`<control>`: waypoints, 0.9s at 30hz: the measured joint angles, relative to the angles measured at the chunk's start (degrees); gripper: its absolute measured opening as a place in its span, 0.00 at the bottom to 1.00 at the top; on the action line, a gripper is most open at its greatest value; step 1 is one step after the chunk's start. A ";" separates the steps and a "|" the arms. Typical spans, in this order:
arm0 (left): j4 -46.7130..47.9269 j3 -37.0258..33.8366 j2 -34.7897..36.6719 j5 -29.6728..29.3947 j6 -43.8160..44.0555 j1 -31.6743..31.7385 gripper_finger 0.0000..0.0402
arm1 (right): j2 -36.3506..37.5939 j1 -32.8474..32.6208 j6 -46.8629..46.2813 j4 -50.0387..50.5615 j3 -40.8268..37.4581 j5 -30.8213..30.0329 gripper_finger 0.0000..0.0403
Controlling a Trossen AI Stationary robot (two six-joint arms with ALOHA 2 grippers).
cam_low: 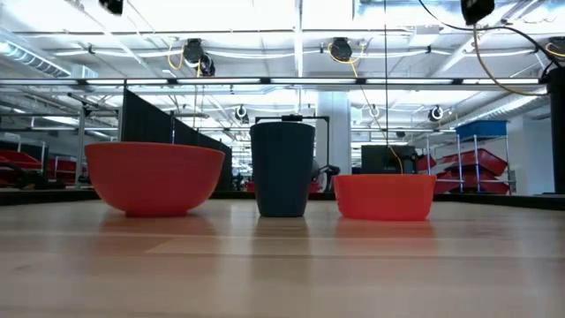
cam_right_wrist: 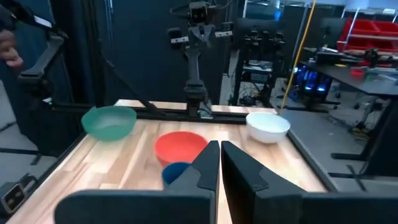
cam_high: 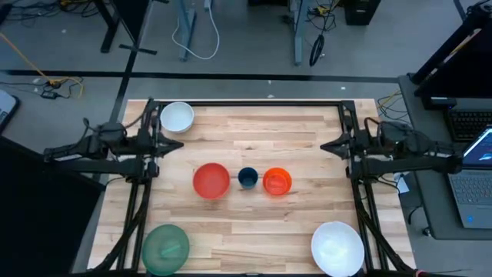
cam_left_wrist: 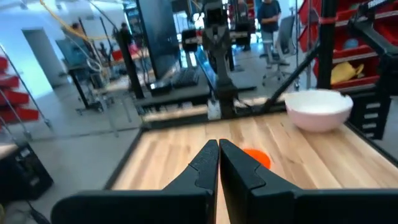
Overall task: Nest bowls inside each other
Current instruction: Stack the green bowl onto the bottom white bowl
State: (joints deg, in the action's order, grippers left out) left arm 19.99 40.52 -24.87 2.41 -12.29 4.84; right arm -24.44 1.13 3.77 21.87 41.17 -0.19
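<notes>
Two bowls and a cup stand upright in a row at mid-table: a medium red bowl (cam_high: 211, 181) (cam_low: 154, 177) (cam_right_wrist: 180, 145), a tiny dark blue cup (cam_high: 247, 178) (cam_low: 282, 168) (cam_right_wrist: 176, 172) and a small orange bowl (cam_high: 277, 181) (cam_low: 384, 196) (cam_left_wrist: 259, 157). Apart from them are a small white bowl (cam_high: 177, 118) (cam_right_wrist: 267, 126) at the far left, a large green bowl (cam_high: 165, 248) (cam_right_wrist: 110, 121) at the near left and a large white bowl (cam_high: 337, 248) (cam_left_wrist: 318, 109) at the near right. My left gripper (cam_high: 181, 144) (cam_left_wrist: 219, 143) is shut, raised at the left edge and pointing level toward the right. My right gripper (cam_high: 322, 145) (cam_right_wrist: 220, 144) is shut and mirrors it from the right edge.
Black frame rails (cam_high: 246, 103) run along the table's far edge and both sides. The bare wooden tabletop (cam_high: 254, 223) lies between the mid-table row and the two near bowls. A laptop (cam_high: 477, 154) sits off the table to the right.
</notes>
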 joint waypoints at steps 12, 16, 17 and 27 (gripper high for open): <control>-0.05 16.32 -15.45 -1.29 -3.61 0.00 0.00 | -13.11 0.02 2.21 5.30 16.41 0.09 0.00; -0.06 18.61 -19.90 -1.18 -3.56 0.01 0.00 | -15.14 0.02 1.49 7.49 16.72 0.14 0.00; 0.00 18.71 -20.86 -0.73 -3.55 0.01 0.00 | -15.77 0.00 -0.99 7.97 16.72 0.12 0.00; -8.58 18.72 -31.08 6.19 7.97 -2.50 0.00 | -19.18 0.04 4.68 10.95 16.69 -5.01 0.00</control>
State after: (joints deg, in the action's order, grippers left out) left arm 11.42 59.24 -55.95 8.61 -4.32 2.34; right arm -43.62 1.17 8.45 32.81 57.87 -5.20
